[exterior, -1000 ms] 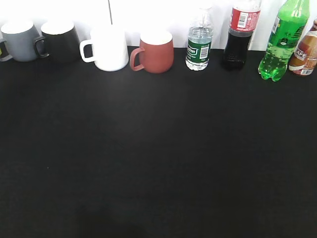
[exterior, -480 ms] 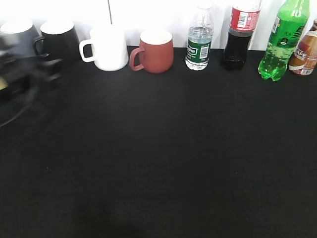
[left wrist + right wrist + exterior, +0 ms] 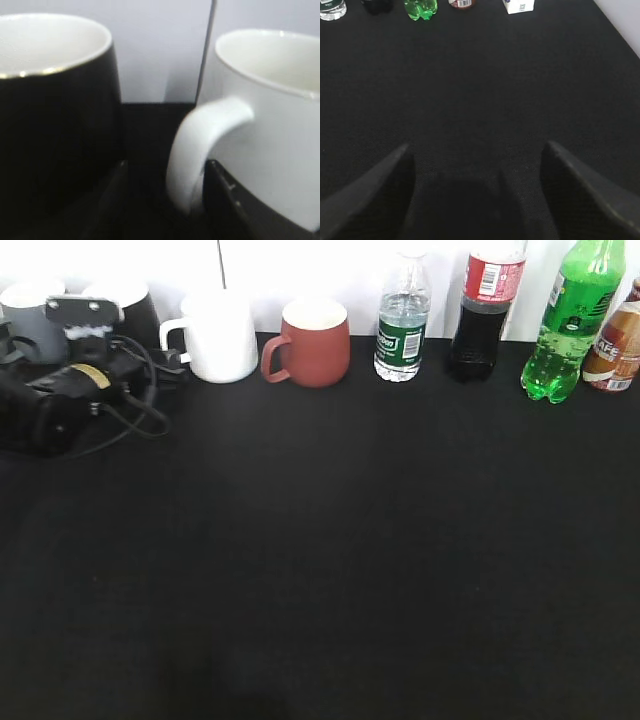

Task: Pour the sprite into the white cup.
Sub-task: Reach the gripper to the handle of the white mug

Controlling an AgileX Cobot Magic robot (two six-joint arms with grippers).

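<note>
The white cup (image 3: 222, 337) stands at the back of the black table, handle to the left. The sprite (image 3: 566, 325) stands at the back right; its green base shows in the right wrist view (image 3: 420, 9). My left gripper (image 3: 165, 362) has come in from the left and is open, its two fingers either side of the white cup's handle (image 3: 200, 150); the gripper's jaws (image 3: 167, 172) are apart from it. The white cup's body (image 3: 272, 125) fills the right of that view. My right gripper (image 3: 476, 157) is open and empty above bare table, outside the exterior view.
Back row from the left: grey mug (image 3: 30, 312), black mug (image 3: 135, 302) (image 3: 55, 115), terracotta-red mug (image 3: 315, 342), small water bottle (image 3: 402, 325), cola bottle (image 3: 482, 315), brown bottle (image 3: 615, 350). A white carton (image 3: 519, 6) stands further right.
My left arm came in from the left edge and moved right, up to the white cup's handle. The cups and bottles have not moved.
</note>
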